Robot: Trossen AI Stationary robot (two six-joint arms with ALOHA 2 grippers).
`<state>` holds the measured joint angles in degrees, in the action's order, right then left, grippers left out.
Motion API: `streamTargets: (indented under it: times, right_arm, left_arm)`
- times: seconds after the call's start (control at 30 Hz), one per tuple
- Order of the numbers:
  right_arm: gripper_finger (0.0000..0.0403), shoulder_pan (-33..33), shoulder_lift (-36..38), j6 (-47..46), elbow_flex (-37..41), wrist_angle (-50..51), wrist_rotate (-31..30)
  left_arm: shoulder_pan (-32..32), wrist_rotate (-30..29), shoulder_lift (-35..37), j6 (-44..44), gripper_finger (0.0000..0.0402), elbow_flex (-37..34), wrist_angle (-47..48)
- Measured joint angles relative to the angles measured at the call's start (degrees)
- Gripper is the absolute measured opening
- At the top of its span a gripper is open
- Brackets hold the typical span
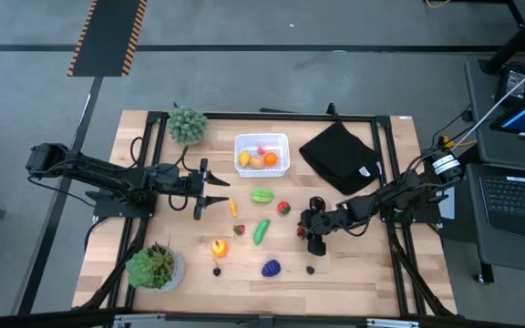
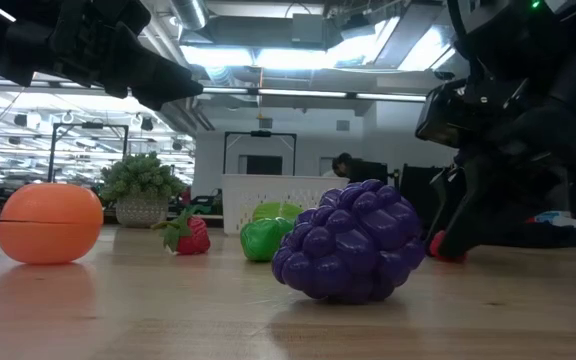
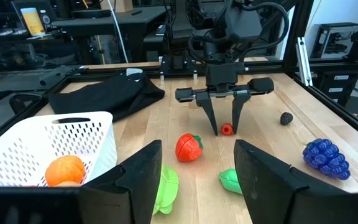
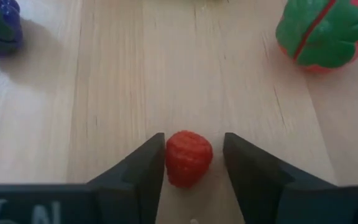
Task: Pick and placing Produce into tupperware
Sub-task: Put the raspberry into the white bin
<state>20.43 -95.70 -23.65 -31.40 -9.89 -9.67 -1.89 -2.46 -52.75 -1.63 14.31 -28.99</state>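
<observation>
The white tupperware (image 1: pixel 261 155) stands at the table's far middle with a few pieces of produce inside. More produce lies loose on the wood: a green piece (image 1: pixel 262 195), a red one (image 1: pixel 283 208), purple grapes (image 1: pixel 271 267) and a yellow-orange piece (image 1: pixel 219 246). A small red berry (image 4: pixel 189 157) lies on the table between the fingers of my right gripper (image 4: pixel 194 146), which slants down over it, open. My left gripper (image 1: pixel 212 189) hovers open, left of the produce, holding nothing. My right gripper comes at the small red berry (image 3: pixel 227 129) slanting down from the table's right, one finger on each side. One finger (image 4: pixel 148 163) stands right against the berry's side; I cannot tell whether it touches. The other finger (image 4: pixel 244 163) is a small gap away. The berry rests on the wood.
A black folded cloth (image 1: pixel 340 155) lies right of the tub. Two potted plants stand at the far left (image 1: pixel 188 125) and near left (image 1: pixel 156 266). A dark berry (image 1: pixel 310 269) lies just nearer than my right gripper. A black frame rail (image 1: pixel 386 173) borders the table.
</observation>
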Motion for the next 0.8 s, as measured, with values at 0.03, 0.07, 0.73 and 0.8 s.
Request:
streamTargets:
  times: [0.03,0.07,0.73,0.8]
  right_arm:
    - [0.0162,0.00,0.00,-0.01,0.00,0.04,0.00]
    - [0.0158,0.00,0.00,-0.01,0.00,0.07,0.00]
    - [0.0118,-0.66,0.07,-3.20,0.26,-1.43,0.18]
    - [0.0109,-0.84,0.43,-3.07,0.40,-2.16,0.68]
  left_arm:
    - [-0.01,0.00,0.00,0.00,0.0194,0.00,0.00]
    - [0.00,0.00,0.00,0.00,0.0196,0.00,0.00]
    - [-0.02,0.00,-0.01,0.00,0.0197,0.00,0.00]
    - [-0.01,0.00,-0.01,0.00,0.0194,0.00,0.00]
